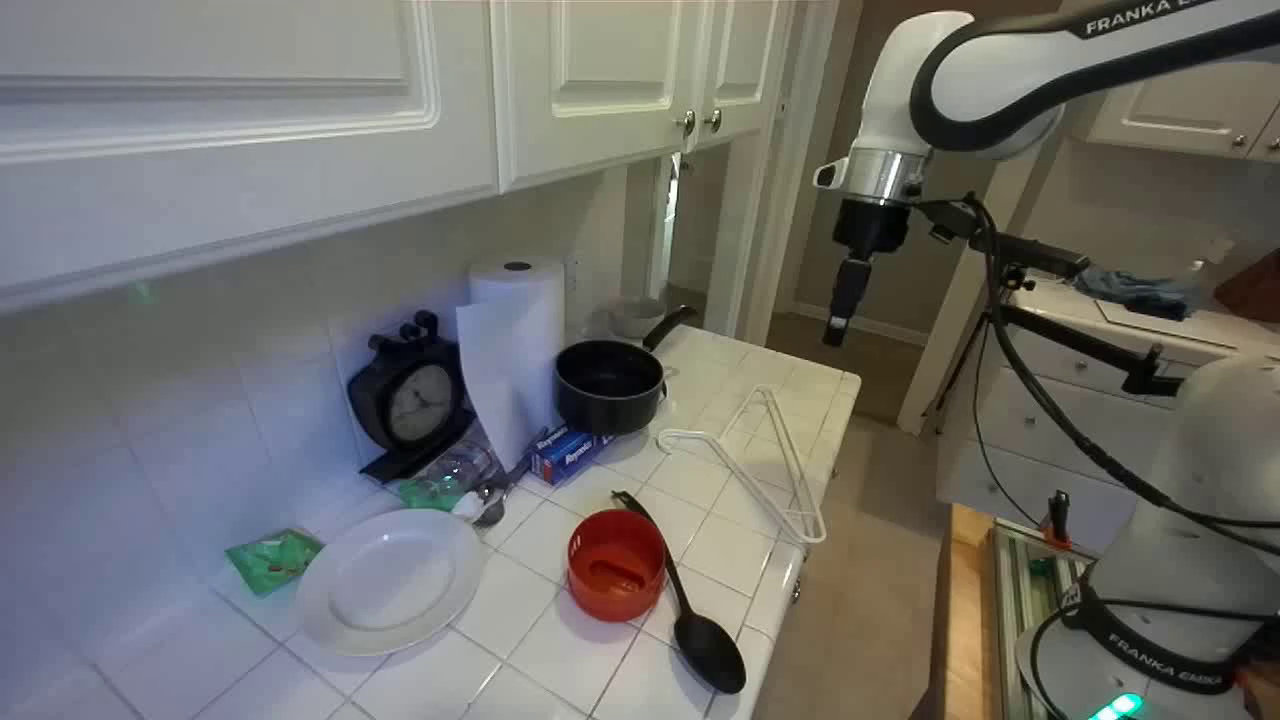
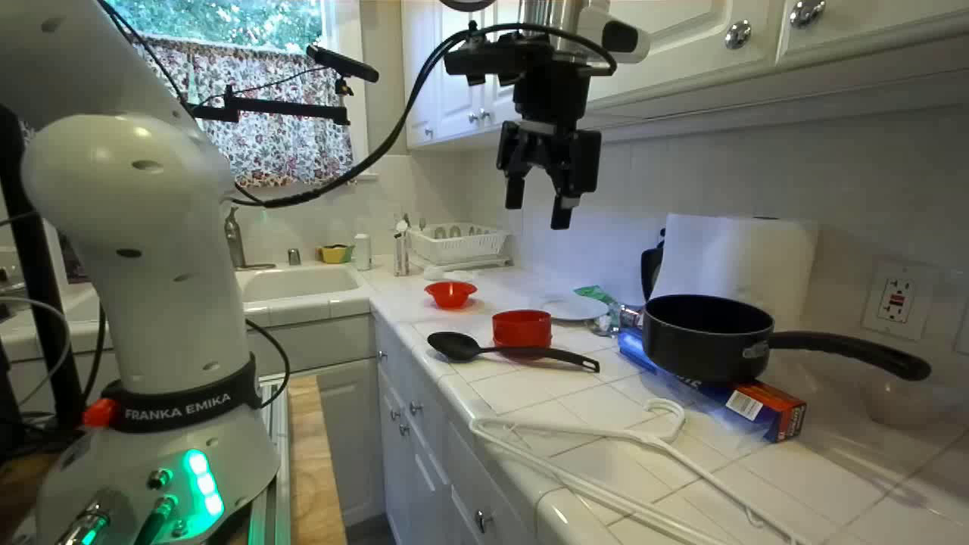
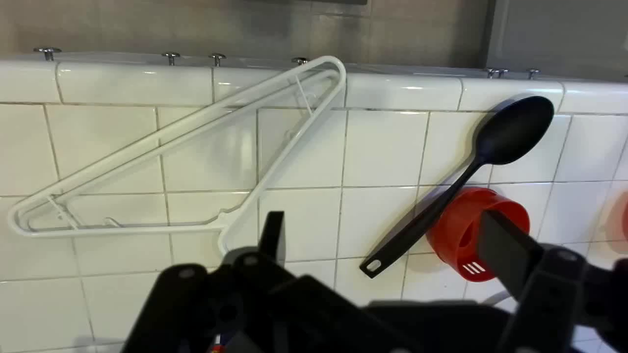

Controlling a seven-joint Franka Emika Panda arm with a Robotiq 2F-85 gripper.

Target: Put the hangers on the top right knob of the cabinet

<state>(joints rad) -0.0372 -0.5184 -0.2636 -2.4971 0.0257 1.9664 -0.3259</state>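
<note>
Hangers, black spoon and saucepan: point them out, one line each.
Hangers [image 3: 157, 137]: wrist view, on the long straight bar.
Black spoon [image 3: 426, 219]: wrist view, on the handle.
Saucepan [image 2: 698, 351]: an exterior view, on the outer wall.

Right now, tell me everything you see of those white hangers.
The white clothes hangers look plastic: slim triangles with a curved top hook and small inner braces. At least two appear stacked. They lie on the tiled counter, hook end inward, one corner jutting past its rounded edge. The open hand isn't touching them.
</note>
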